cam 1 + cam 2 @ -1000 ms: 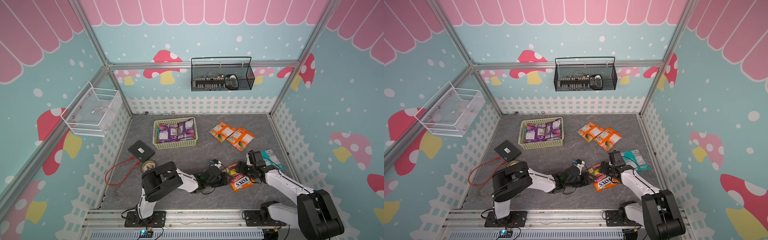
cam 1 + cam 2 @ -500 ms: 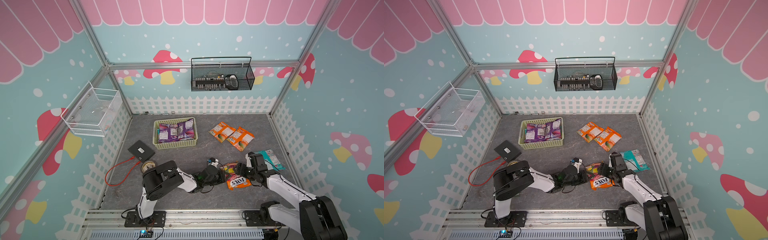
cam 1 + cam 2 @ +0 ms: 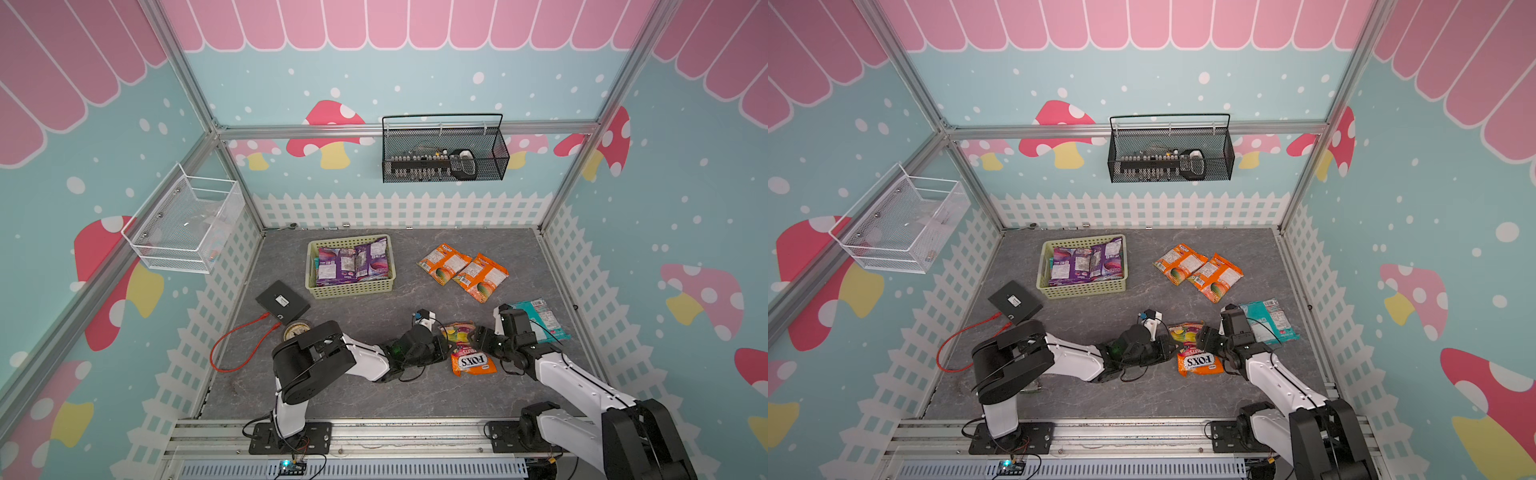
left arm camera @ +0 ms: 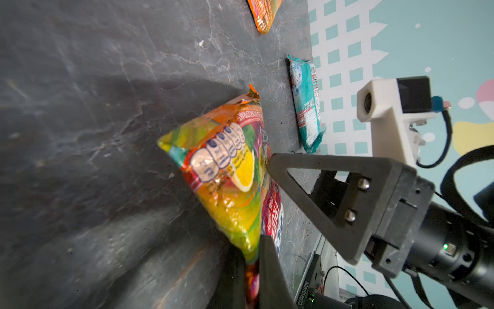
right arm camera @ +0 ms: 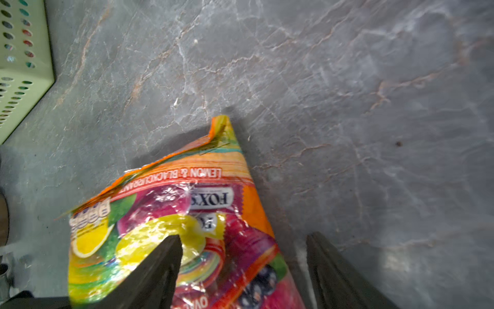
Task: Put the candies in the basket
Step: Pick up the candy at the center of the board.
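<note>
1. The basket [image 3: 351, 291] sits left of the table's middle, with purple bags [image 3: 353, 264] lying inside it.
2. The left gripper [image 3: 446, 345] is low over the table, its fingers clamped on one edge of the fruit bag [image 3: 471, 362].
3. That bag lies between the two grippers, well apart from the basket.
4. Two orange bags [image 3: 480, 276] lie touching side by side, further back.
5. The right gripper [image 5: 244, 238] stands wide open. One finger seems to touch the fruit bag, and the other is beside it.
6. A teal bag [image 3: 542, 313] lies flat near the right wall.
</note>
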